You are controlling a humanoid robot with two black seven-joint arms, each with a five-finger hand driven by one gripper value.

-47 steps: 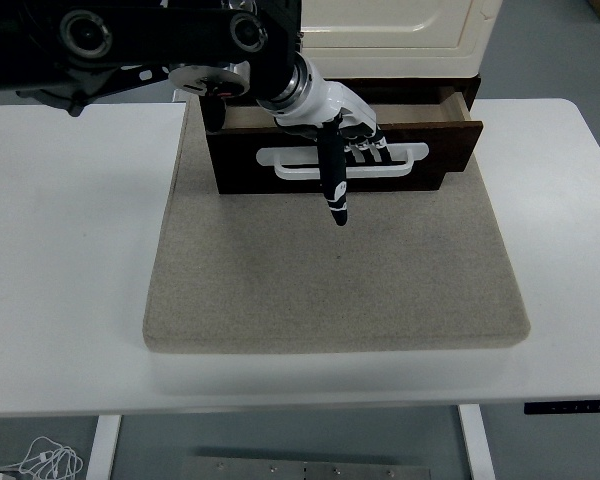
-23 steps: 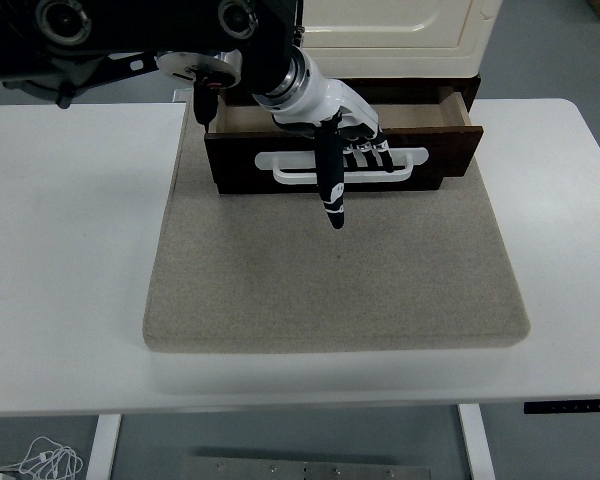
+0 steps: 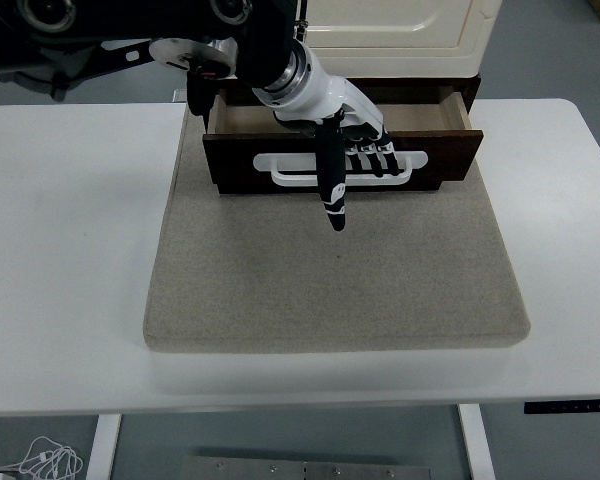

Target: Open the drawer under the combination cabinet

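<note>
A cream cabinet stands at the back of the table on a dark wooden base. Its dark brown drawer is pulled partly out, showing a bare light wood inside. The drawer front carries a white bar handle. My left hand, white and black, comes from the upper left and has its fingers hooked over the handle at the drawer's middle. Its thumb points down in front of the drawer face. The right arm is out of view.
A grey felt mat covers the middle of the white table, and the cabinet sits on its far edge. My black left arm spans the upper left of the picture.
The drawer has slid a little further out toward the near edge, with my left hand on its handle. The arm has shifted slightly to the left.
</note>
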